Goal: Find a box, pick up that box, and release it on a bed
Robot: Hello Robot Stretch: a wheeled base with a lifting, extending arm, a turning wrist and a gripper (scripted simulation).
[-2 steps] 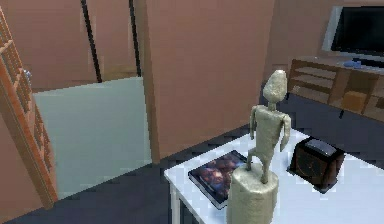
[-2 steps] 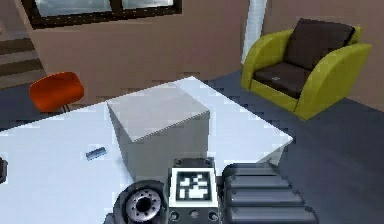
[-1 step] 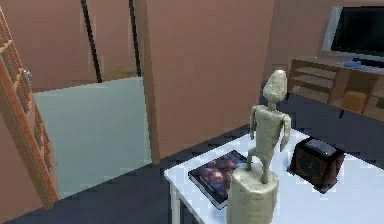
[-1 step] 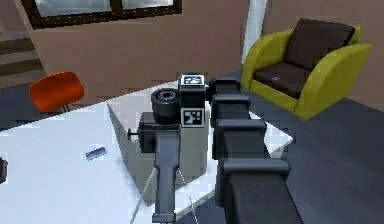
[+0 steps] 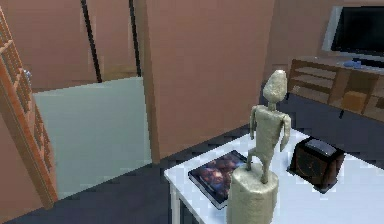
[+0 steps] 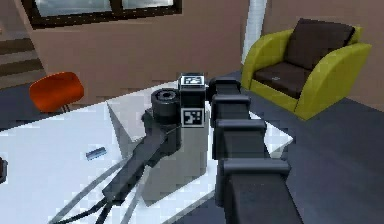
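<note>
Jaws give nothing away: their state cannot be told, nor whether anything is held. In the arm side view the arm (image 6: 245, 165) reaches out over a white table (image 6: 50, 160). The gripper (image 6: 125, 178) slants toward the view's lower left, close against a pale grey block (image 6: 172, 175) that stands on the tabletop; whether it touches the block is unclear. That block is box-shaped and is probably the task's box. A small flat thing (image 6: 95, 152) lies farther left, and an orange chair (image 6: 55, 90) and a yellow armchair (image 6: 305, 60) stand beyond the table. In the forward view the white table (image 5: 350, 200) bears a pale statue (image 5: 262, 150), a book (image 5: 218, 175) and a dark boxy case (image 5: 318, 162). By my reading the search is done and the pick-up is in hand. Lifting, carrying to a bed and releasing are all left.
</note>
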